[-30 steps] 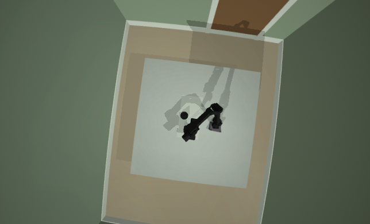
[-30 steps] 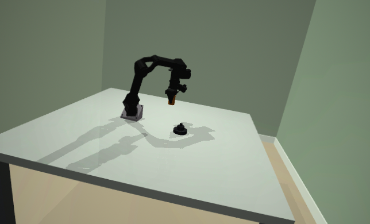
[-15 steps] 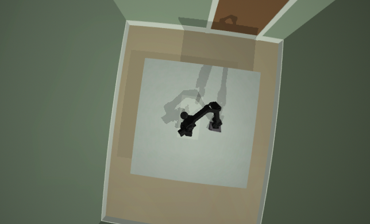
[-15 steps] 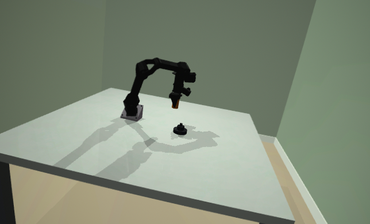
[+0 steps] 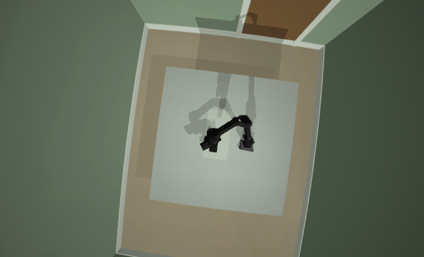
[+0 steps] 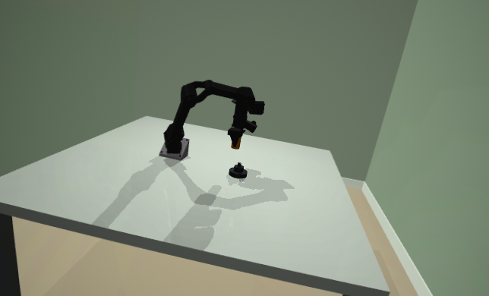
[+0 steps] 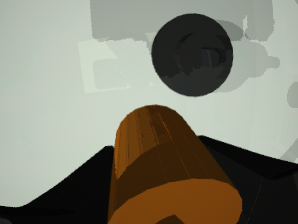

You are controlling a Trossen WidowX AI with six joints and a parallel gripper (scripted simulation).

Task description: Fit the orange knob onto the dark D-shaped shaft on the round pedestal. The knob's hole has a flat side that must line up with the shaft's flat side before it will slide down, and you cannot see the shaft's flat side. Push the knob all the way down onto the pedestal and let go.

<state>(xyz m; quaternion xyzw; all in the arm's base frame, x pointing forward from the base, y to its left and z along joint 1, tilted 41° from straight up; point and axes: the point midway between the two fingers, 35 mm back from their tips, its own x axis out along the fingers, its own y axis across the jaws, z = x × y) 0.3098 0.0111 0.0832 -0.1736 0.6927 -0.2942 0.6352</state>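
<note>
My gripper [image 6: 235, 141] [image 5: 211, 145] is shut on the orange knob [image 6: 238, 144] [image 7: 166, 176]. The knob hangs in the air, well above the round dark pedestal [image 6: 238, 172] [image 7: 192, 55]. The dark shaft [image 6: 239, 165] [image 7: 200, 56] stands upright in the middle of the pedestal; its flat side cannot be made out. In the top view the arm hides the pedestal and the knob.
The arm's base [image 6: 175, 150] [image 5: 246, 145] stands on the pale table [image 6: 96, 159] [image 5: 188, 184], to the left of the pedestal in the exterior view. The table's front edge [image 6: 171, 247] and right edge drop to a tan floor [image 5: 208, 230].
</note>
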